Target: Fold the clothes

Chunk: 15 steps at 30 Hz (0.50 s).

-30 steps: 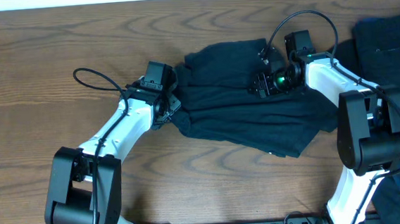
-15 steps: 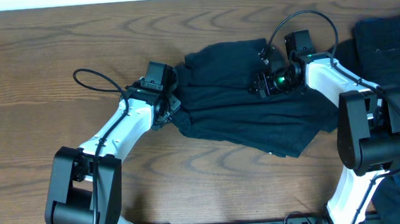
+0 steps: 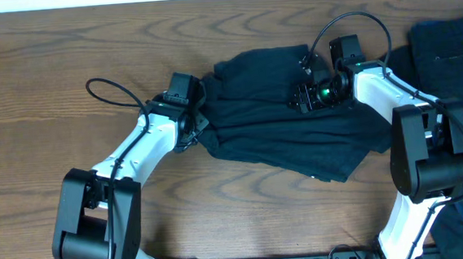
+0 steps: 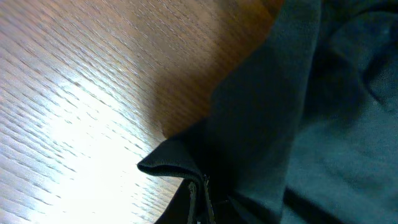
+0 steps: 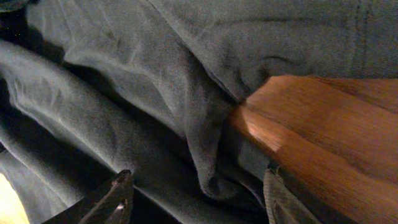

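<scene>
**Left gripper (image 3: 201,122) has just clamped the shirt (image 3: 289,134) edge.**
Overhead: the shirt lies rumpled at centre, left gripper at its 9 o'clock, right gripper (image 3: 304,93) at 1 o'clock. Left wrist: the hem is pinched, so the fold can likely start. Right wrist: jaws apart over cloth, gripping nothing.
</scene>
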{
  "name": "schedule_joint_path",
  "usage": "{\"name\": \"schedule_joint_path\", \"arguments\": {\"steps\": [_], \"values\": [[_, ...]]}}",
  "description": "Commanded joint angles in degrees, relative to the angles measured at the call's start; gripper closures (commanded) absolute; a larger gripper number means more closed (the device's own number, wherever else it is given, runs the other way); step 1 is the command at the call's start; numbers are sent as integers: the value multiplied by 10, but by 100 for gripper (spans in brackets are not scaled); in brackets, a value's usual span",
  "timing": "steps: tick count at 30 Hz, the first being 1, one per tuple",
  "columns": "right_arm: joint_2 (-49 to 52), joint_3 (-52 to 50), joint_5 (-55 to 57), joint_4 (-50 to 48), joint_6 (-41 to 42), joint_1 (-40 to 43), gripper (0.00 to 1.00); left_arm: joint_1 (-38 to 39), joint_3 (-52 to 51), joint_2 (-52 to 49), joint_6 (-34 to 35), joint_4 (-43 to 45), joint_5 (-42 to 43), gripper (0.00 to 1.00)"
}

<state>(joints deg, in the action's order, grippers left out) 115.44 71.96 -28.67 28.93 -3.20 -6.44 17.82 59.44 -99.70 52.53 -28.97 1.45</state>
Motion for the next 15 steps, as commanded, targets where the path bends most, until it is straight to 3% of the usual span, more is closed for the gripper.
{"name": "schedule_joint_path", "arguments": {"steps": [1, 15], "values": [[-8, 6, 15, 2, -8, 4, 34, -22, -7, 2, -56, -20, -11, 94], [-8, 6, 15, 2, -7, 4, 34, -125, -7, 36, -123, -127, -17, 94]]}}
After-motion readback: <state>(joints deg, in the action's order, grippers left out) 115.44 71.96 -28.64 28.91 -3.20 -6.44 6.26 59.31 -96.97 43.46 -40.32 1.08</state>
